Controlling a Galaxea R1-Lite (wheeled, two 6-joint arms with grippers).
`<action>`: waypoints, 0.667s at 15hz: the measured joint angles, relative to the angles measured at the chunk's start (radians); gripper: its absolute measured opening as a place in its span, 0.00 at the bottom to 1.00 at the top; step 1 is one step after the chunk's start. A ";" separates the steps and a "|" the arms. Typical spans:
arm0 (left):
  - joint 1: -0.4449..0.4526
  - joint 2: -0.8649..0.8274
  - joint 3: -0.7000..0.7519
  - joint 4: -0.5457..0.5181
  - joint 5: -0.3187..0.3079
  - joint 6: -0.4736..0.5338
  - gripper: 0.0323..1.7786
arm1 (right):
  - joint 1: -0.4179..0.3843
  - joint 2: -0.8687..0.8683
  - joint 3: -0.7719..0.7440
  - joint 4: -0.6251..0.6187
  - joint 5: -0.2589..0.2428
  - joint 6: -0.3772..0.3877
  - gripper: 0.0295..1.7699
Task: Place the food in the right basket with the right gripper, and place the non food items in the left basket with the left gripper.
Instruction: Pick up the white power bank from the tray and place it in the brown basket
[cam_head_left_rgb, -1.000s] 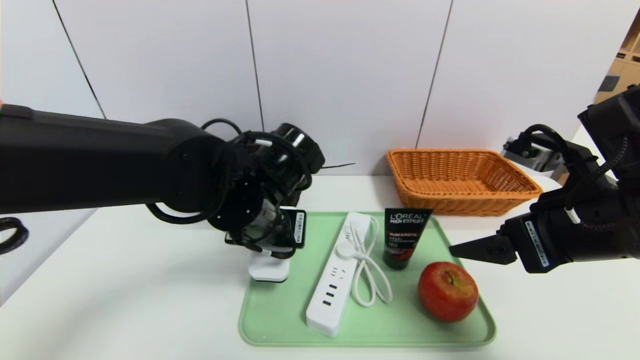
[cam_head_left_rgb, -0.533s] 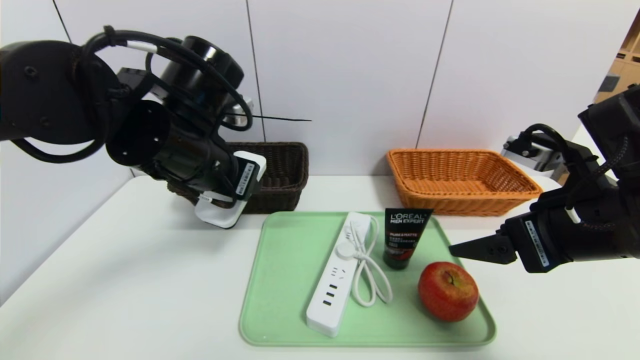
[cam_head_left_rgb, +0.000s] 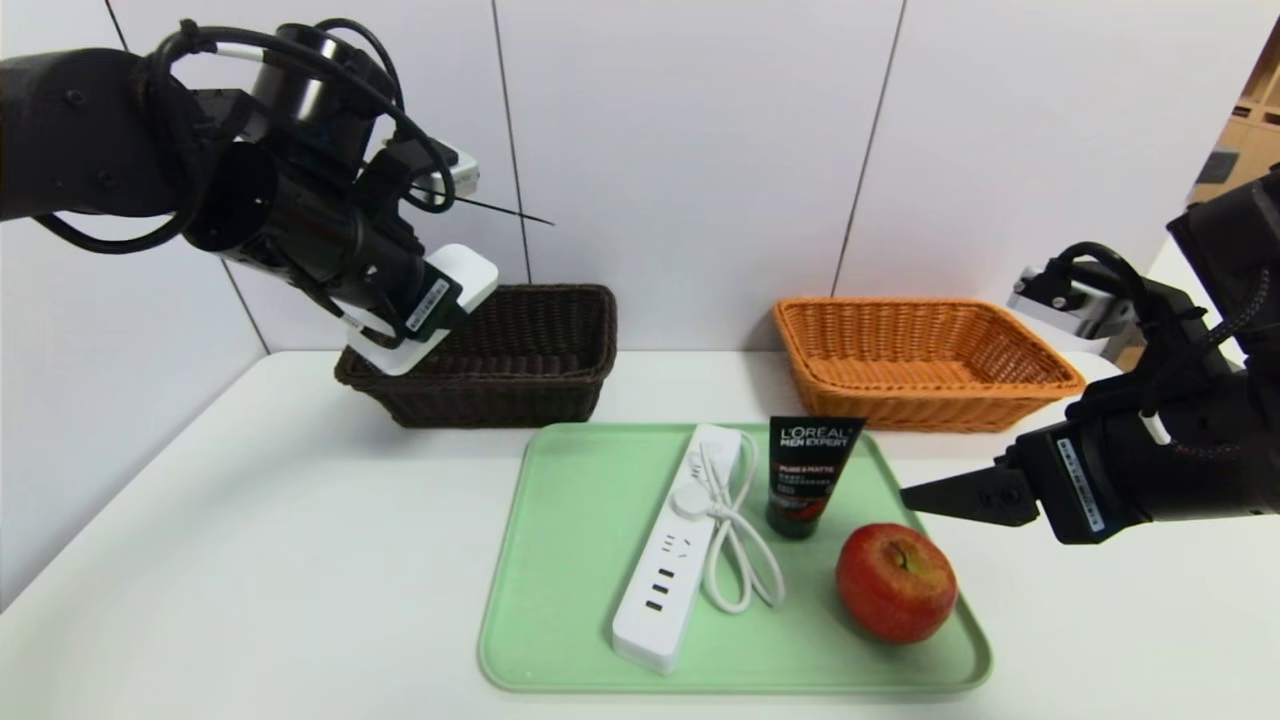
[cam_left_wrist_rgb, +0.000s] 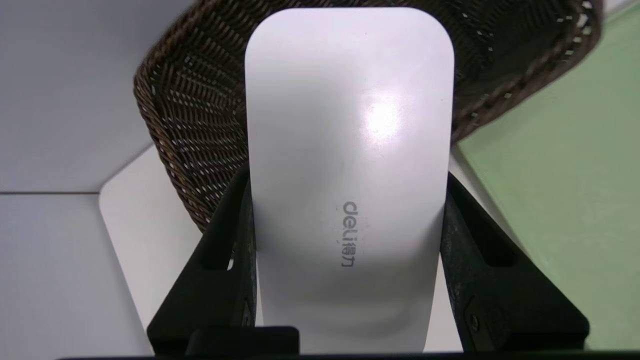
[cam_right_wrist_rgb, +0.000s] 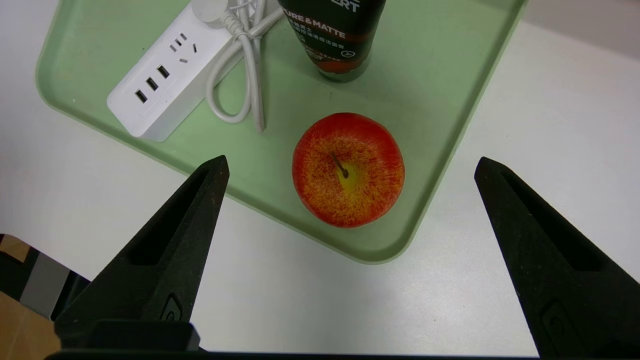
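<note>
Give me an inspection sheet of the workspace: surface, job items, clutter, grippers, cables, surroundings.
Surface: white table, green tray on it.
Job items: power strip, black tube and red apple on the tray; white deli-branded item in the left gripper; dark basket and orange basket behind the tray.
Clutter: nothing seen.
Left gripper: closed on the white item, above the dark basket.
Right gripper: open, nothing held, by the apple.
Cables: strip's white cord tied in loops; black cables on both arms.
Surroundings: pale panels behind, shelving at far right.
</note>
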 joint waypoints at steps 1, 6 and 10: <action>0.021 0.027 -0.015 -0.028 -0.007 0.054 0.56 | 0.000 -0.004 0.002 0.001 0.000 0.001 0.96; 0.081 0.164 -0.035 -0.213 -0.014 0.311 0.56 | -0.001 -0.016 0.031 -0.001 0.003 0.035 0.96; 0.096 0.229 -0.037 -0.270 -0.015 0.393 0.56 | -0.001 -0.013 0.063 -0.036 0.004 0.042 0.96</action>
